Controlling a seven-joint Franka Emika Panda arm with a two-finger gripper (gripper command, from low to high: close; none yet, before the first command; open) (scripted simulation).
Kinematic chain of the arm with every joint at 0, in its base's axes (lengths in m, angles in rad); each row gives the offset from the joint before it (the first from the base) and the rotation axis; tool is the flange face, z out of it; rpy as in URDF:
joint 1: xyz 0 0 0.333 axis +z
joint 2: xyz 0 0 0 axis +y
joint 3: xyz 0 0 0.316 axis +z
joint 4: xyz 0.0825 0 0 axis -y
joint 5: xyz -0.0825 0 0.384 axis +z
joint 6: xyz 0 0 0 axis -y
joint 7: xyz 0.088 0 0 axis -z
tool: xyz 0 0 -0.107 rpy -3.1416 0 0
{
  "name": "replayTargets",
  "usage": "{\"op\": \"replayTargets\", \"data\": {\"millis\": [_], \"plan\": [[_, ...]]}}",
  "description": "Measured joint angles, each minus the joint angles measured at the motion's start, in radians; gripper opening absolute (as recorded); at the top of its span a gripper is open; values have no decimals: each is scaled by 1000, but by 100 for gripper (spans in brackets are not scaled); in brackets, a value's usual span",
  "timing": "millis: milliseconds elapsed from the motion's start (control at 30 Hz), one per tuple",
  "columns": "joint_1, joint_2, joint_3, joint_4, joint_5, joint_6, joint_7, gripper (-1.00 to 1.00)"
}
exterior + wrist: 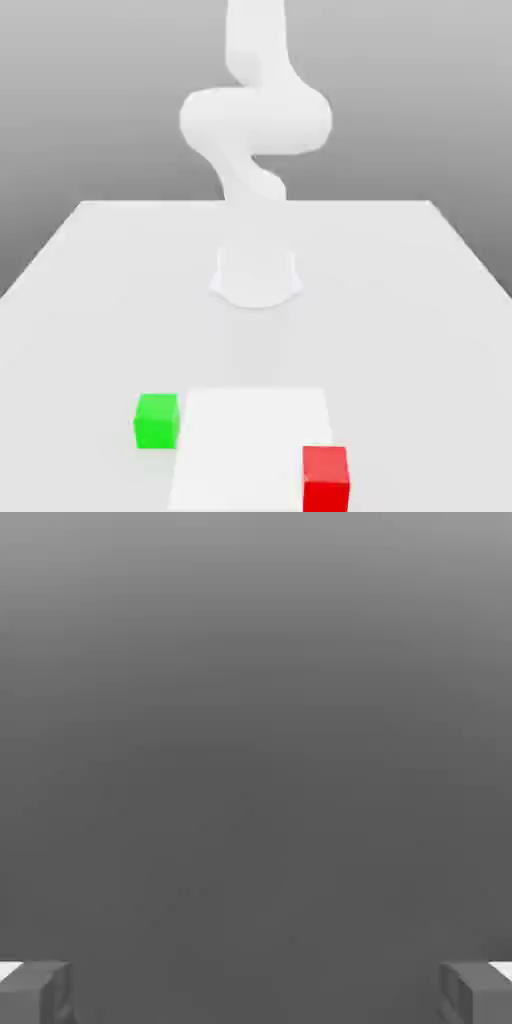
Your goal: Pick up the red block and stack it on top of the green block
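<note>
The red block (326, 478) sits on the white table near its front edge, toward the exterior view's right. The green block (157, 420) stands on the table to its left and slightly farther back, apart from it. In the hand view my gripper (256, 994) is open. Its two grey fingertips (36, 993) stand wide apart with nothing between them, in front of a plain grey background. The white arm (256, 120) rises from its base and leaves the exterior view at the top.
The arm's round base (256, 275) stands mid-table behind the blocks. A brighter white rectangular patch (250, 440) lies between the two blocks, and the red block overlaps its near right corner. The table (420, 300) spreads wide on both sides.
</note>
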Motion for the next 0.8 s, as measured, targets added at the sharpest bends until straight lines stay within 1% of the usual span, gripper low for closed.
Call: {"op": "replayTargets", "data": {"millis": [300, 567, 800], "plan": [[-23, 333, 71, -48, -43, 119, 90, 0], [-19, 623, 109, -89, -79, 223, 167, 0], [7, 873, 122, -126, -74, 316, 209, 0]]}}
